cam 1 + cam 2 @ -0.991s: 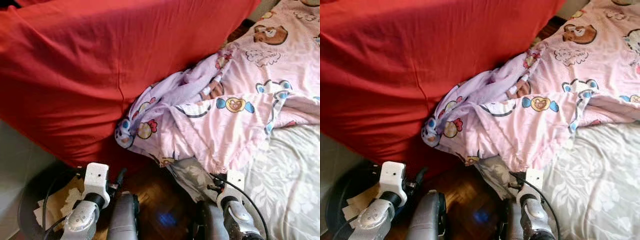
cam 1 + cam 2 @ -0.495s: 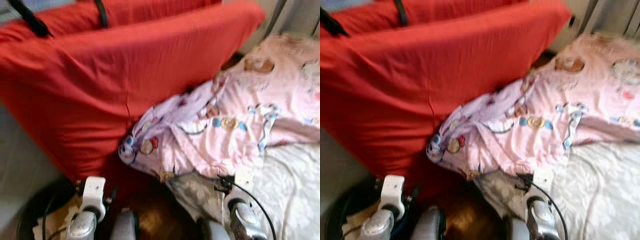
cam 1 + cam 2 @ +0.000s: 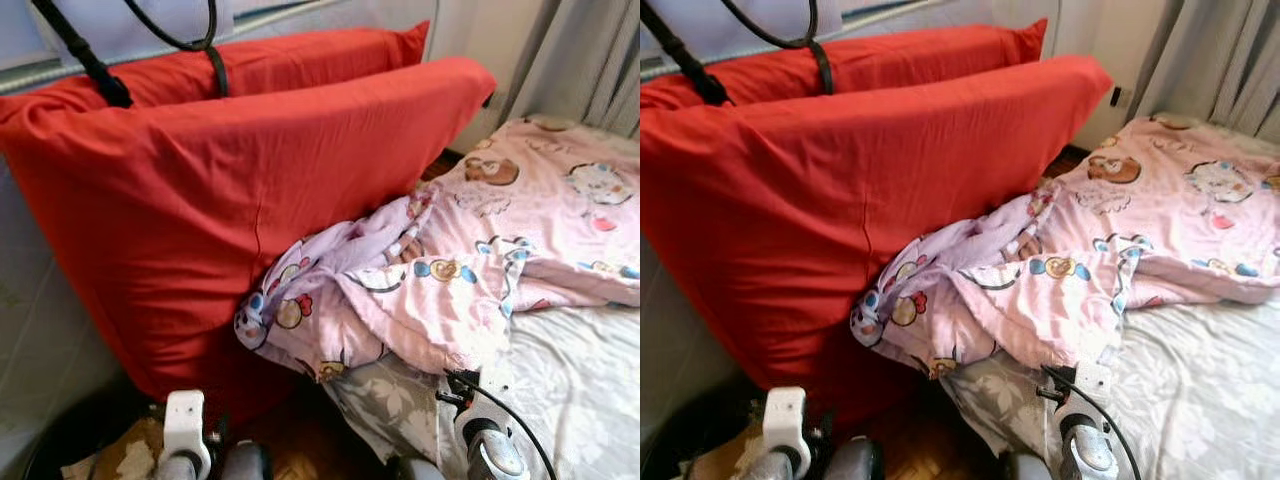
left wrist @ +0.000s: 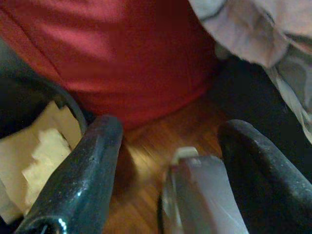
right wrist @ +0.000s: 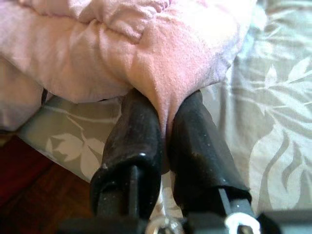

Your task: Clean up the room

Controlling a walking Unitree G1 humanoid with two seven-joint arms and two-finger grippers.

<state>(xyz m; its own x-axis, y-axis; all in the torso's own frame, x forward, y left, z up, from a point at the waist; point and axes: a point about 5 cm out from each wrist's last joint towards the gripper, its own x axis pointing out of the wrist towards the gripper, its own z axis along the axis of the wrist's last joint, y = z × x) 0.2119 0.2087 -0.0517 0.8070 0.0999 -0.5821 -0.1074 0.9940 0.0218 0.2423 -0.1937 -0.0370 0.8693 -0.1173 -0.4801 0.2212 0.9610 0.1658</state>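
The view has lifted since a second ago, the things lying as before — the top edges of both red pillows [image 3: 250,200] now show. The pink quilt [image 3: 470,270] lies rumpled on the bed [image 3: 580,380], its bunched end against the front pillow. The right gripper [image 5: 163,141] pinches the quilt's hem at the bed's edge. The left gripper [image 4: 165,161] is spread wide over the floor [image 4: 161,126] — beside the pillow's foot.

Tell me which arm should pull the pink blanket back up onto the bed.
Right. The right gripper is shut on the pink blanket at its edge; the left gripper is open, low by the red cushion.
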